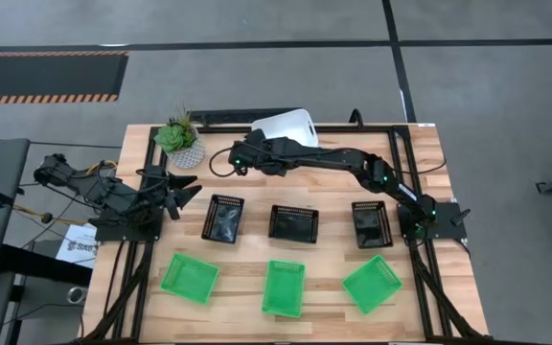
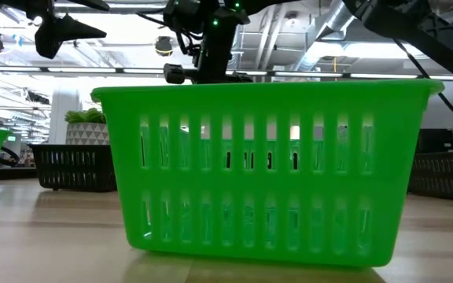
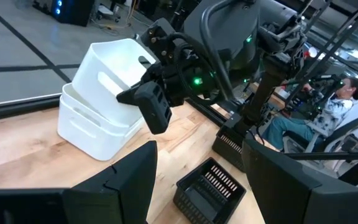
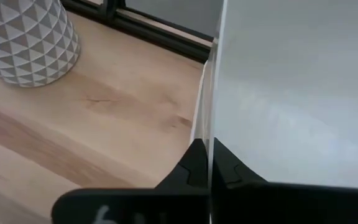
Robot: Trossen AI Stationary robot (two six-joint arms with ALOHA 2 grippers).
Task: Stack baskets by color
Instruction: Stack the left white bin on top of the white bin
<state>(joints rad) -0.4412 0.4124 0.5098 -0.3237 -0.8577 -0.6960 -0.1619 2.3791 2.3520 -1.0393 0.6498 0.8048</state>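
Several white baskets (image 1: pixel 290 125) stand nested at the table's far edge. The top one (image 3: pixel 114 65) sits tilted, and my right gripper (image 4: pixel 211 163) is shut on it, reaching in from the table's right. Three black baskets (image 1: pixel 293 221) form a middle row, and three green baskets (image 1: pixel 284 287) a near row. At the table's left, beside the plant, my left gripper (image 1: pixel 192 189) hangs open above the table with nothing between its fingers. My right gripper pinches the top white basket's thin side wall at its rim (image 4: pixel 212 134), one finger inside the basket and one outside. The basket is tilted, its lower part still resting in the white baskets beneath (image 3: pixel 86 127).
A potted plant (image 1: pixel 180 139) in a patterned white pot stands at the far left, close to the white baskets. One green basket (image 2: pixel 266 169) fills the low view. A seated person (image 3: pixel 340 102) shows beyond the table's right side.
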